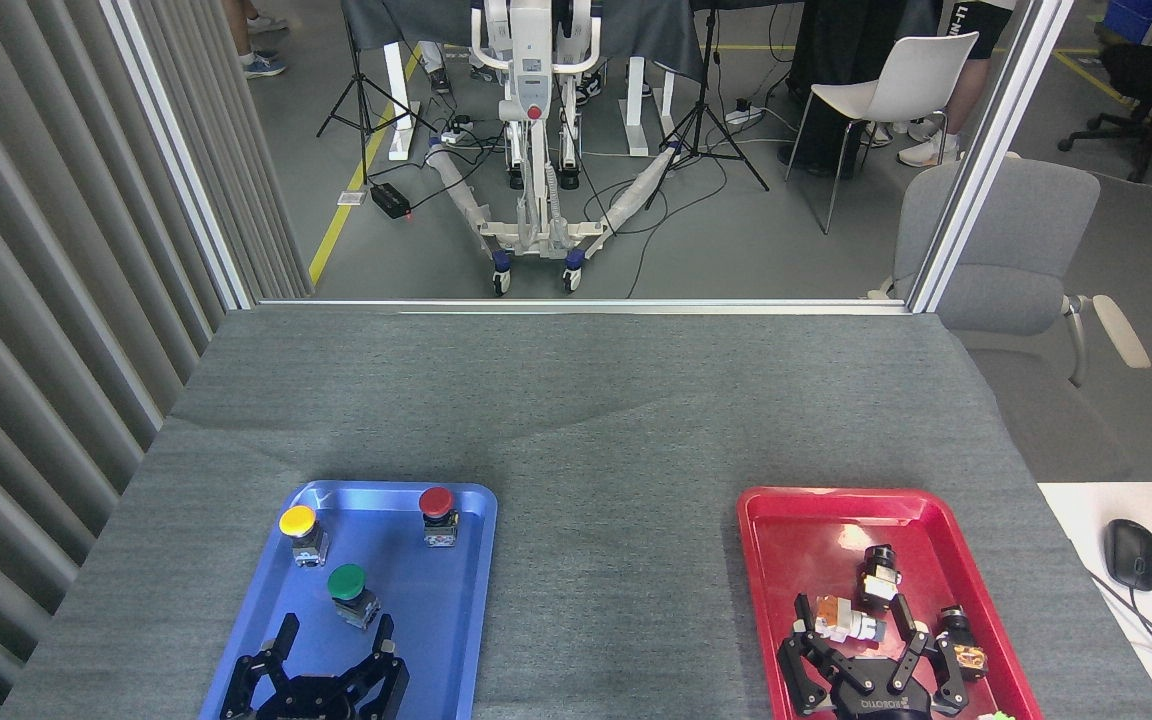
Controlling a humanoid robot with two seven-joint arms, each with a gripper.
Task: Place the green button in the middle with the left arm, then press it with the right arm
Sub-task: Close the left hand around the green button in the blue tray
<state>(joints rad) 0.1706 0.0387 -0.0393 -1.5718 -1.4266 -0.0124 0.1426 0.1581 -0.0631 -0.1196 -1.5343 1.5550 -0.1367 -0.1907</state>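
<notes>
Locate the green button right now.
Head view: the green button stands in the blue tray at lower left, nearer than the yellow button and red button, just beyond the open left gripper.

Between the blue tray (466, 600) and red tray (751, 600) you see bare cloth (606, 600), open from the lower centre to the far table edge. In the blue tray, the green button (348, 590) has free floor on its right; the yellow button (299, 531) stands upper left of it, the red button (437, 512) upper right. Your left gripper (334, 640), fingers spread, sits just below the green button. In the red tray, small parts (844, 618) crowd your right gripper (851, 630).
</notes>
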